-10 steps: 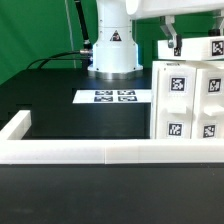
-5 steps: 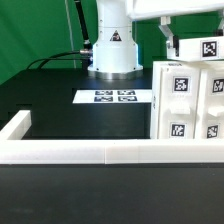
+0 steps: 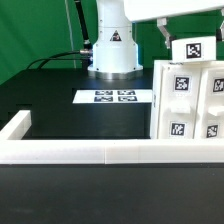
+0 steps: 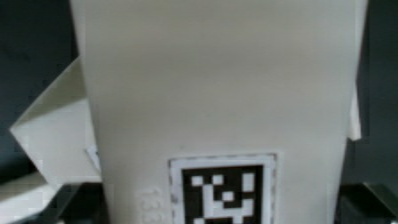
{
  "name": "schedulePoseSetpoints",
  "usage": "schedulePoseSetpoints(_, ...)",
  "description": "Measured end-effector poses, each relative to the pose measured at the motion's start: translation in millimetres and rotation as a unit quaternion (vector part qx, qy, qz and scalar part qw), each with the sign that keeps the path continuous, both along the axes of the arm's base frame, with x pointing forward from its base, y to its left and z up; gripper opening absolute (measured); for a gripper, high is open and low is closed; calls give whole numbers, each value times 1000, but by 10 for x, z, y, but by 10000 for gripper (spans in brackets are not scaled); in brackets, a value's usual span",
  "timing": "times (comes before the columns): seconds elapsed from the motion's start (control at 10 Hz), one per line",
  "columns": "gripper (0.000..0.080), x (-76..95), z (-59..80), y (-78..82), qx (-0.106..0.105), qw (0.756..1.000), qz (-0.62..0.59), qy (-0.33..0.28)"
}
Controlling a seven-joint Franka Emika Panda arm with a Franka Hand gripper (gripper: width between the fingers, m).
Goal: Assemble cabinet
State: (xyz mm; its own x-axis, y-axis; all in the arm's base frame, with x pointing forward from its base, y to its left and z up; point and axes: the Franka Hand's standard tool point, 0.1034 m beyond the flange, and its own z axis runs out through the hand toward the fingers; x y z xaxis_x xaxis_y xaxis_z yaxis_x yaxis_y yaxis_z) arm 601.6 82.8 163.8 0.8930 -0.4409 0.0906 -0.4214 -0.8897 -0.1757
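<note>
Cabinet [image 3: 190, 100] – box stands built | claw [image 3: 176, 45] – grips a white tagged block [image 3: 196, 50] above it | left – fit block on, looks near done

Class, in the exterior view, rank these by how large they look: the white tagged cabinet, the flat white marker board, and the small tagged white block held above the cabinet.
1. White tagged cabinet
2. Flat white marker board; it lies farther back, so this is apparent size only
3. Small tagged white block

No words or numbers can be read; only a dark warning triangle sign [image 3: 114, 37] stands on the robot base [image 3: 112, 55].
</note>
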Motion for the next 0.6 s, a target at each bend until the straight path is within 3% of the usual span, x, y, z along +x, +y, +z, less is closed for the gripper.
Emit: schedulePoseSetpoints(0.6,560,-13,-1,-1,52,972,-229,26)
